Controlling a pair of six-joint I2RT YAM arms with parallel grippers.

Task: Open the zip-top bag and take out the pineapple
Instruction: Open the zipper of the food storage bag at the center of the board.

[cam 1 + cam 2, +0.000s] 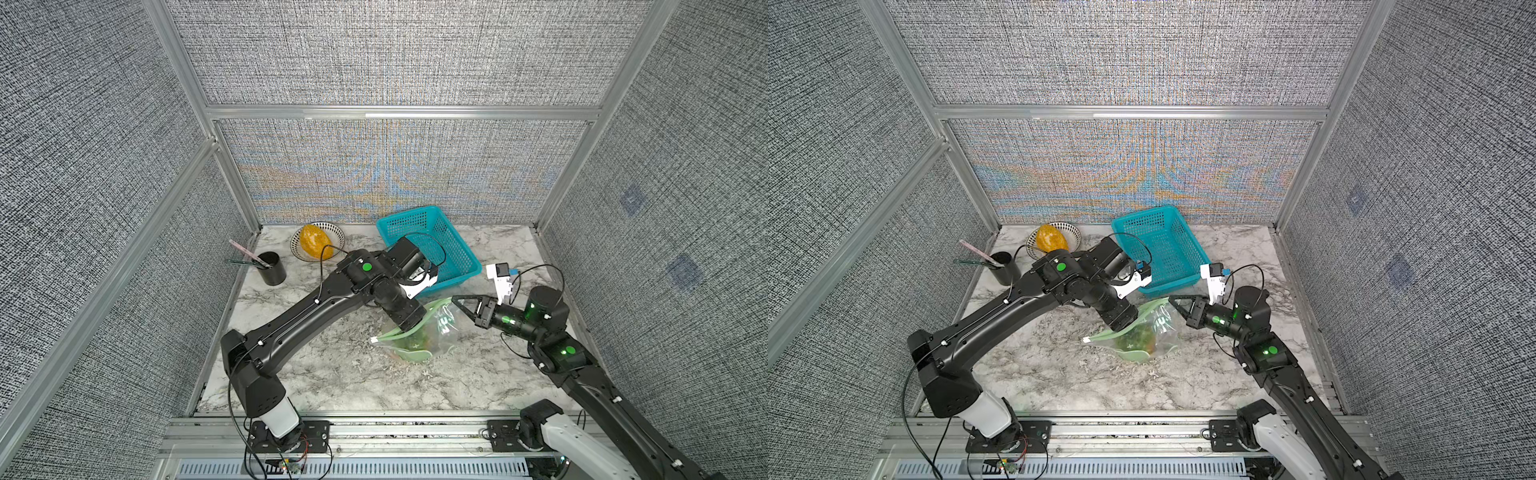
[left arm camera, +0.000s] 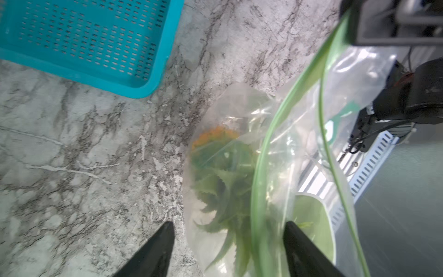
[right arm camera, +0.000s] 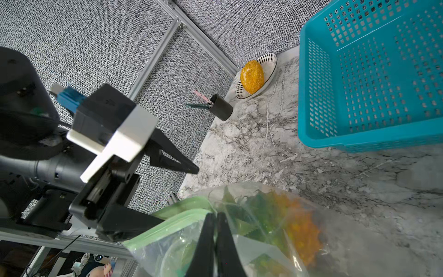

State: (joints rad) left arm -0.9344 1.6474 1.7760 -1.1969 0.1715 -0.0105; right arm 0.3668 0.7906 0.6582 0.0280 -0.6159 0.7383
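My left gripper (image 2: 230,239) is released: its 2 jaws stand well apart and clamp nothing. 1 finger sits outside the zip-top bag (image 2: 299,134), above the marble table (image 2: 84,167). The other finger sits past the near zip strip (image 2: 259,191), inside the bag mouth. My right gripper (image 3: 217,235) is clenched on the bag rim, with both fingers pressed together over the film. In both top views that pinched edge stands raised above the table while the rest of the bag rests on the surface. The 2 pale green strips are parted, so the mouth is open. The pineapple (image 2: 223,172) lies inside the bag. Its spiky green crown points toward the mouth and toward my left gripper, and its orange-yellow body points toward the closed end. Seen through the film, the crown lies between my spread left fingers, but I cannot tell whether they touch it. The bag lies just beside the near corner of the teal basket (image 1: 409,226). A patterned bowl (image 1: 337,235) holding an oval orange-yellow fruit (image 1: 316,242) and a black cup (image 1: 273,270) stand well apart from the bag.
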